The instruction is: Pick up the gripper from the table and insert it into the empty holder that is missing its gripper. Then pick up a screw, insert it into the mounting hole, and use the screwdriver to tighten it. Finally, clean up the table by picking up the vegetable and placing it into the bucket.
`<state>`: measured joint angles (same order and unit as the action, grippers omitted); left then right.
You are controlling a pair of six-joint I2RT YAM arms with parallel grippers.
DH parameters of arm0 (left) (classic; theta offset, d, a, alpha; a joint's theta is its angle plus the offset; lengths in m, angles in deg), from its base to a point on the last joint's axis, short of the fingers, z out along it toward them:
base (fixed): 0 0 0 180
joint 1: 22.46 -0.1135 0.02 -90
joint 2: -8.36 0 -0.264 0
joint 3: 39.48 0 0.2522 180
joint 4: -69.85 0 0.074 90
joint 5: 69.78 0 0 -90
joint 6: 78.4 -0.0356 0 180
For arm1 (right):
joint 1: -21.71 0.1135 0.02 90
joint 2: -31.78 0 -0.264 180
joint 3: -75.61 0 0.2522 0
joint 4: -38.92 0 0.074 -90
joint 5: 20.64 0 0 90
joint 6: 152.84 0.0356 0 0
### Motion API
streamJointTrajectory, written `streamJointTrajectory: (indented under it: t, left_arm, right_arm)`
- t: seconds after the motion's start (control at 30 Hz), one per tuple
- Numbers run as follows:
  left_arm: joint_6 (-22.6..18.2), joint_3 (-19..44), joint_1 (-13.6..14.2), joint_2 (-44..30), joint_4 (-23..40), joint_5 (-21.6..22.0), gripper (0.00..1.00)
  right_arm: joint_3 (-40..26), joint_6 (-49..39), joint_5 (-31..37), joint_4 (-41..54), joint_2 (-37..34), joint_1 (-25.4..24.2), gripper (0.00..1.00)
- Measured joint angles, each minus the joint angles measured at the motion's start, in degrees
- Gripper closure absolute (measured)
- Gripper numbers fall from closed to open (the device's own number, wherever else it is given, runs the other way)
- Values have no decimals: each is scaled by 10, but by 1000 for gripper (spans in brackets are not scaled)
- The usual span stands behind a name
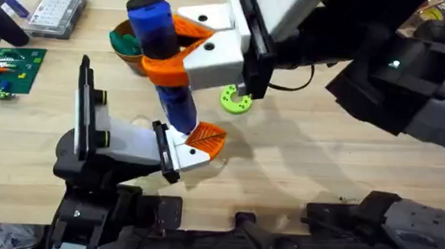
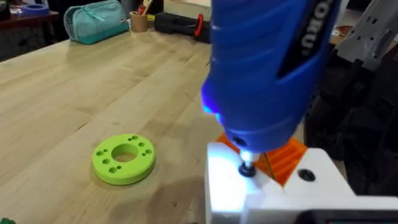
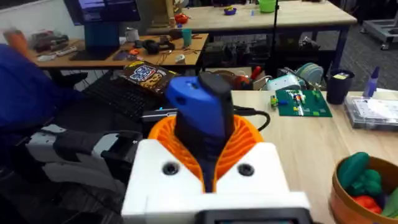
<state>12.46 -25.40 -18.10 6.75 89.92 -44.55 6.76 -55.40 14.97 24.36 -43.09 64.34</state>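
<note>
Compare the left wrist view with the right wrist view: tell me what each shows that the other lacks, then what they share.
The left wrist view alone shows the lime-green disc lying flat on the table, and the screwdriver's tip set down on the white holder, lit at the contact.

The right wrist view alone shows the orange bucket with toy vegetables inside, a green circuit board, and the right hand clamped around the screwdriver's body.

Both show the blue screwdriver and ribbed orange pads against white finger blocks.
</note>
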Motion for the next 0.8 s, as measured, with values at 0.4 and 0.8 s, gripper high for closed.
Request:
streamJointTrajectory:
  t: [0.4, 0.8]
  left_arm:
    - [0, 0, 0, 0, 0, 0, 991]
    - [0, 0, 0, 0, 0, 0, 991]
  right_arm:
    - [-1, -2, 3, 5, 0, 0, 957]
    - [-1, 12, 3, -65, 0, 0, 955]
